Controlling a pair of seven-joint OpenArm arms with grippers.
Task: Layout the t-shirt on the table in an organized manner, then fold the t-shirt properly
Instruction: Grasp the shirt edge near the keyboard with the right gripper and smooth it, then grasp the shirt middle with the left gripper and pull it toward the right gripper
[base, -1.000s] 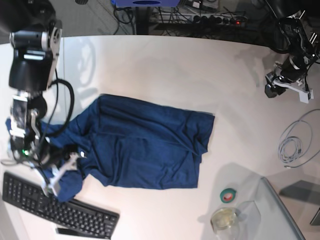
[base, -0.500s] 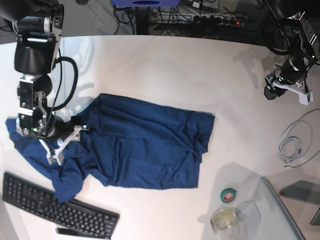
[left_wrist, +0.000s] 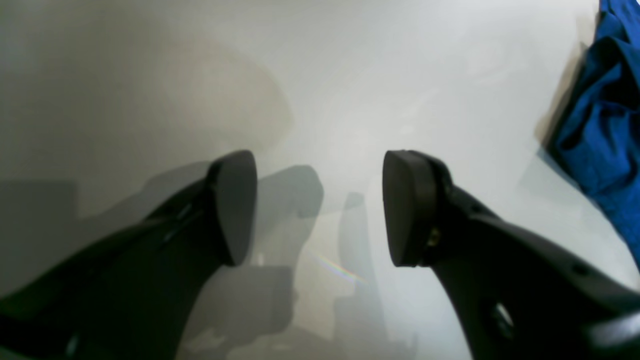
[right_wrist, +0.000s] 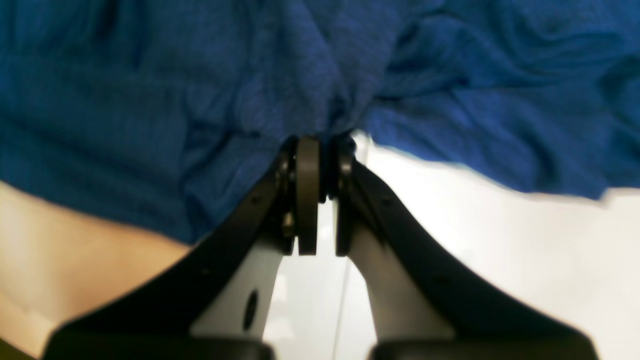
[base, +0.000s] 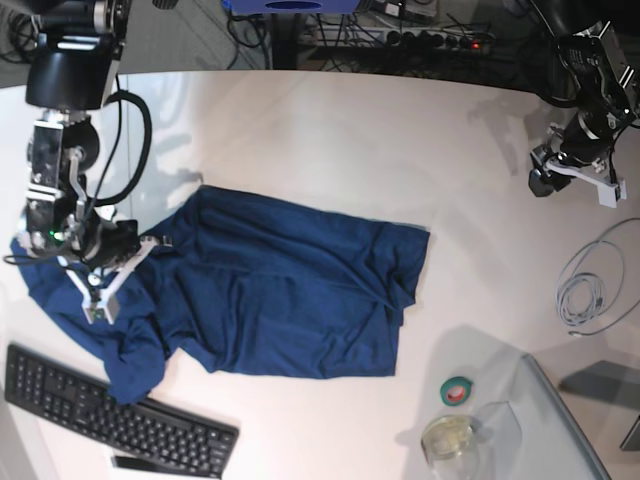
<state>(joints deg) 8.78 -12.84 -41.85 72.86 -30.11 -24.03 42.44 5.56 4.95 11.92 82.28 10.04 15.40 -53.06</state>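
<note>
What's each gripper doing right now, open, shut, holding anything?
Left gripper: open, fingers apart over bare table, holding nothing.
Right gripper: shut on a fold of the t-shirt.

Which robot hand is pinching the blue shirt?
The right gripper, on the base view's left: its jaws are shut on a fold of the t-shirt. The left gripper hangs open over bare table.

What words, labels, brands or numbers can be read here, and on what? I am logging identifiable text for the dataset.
None can be read in any view.
T-shirt: plain navy cloth, no print or tag showing.
Keyboard: key legends too small to read.
Green tape roll: red core, no legible label.
Arm housings and the power strip at the base view's top edge: any markings too small or blurred.
</note>
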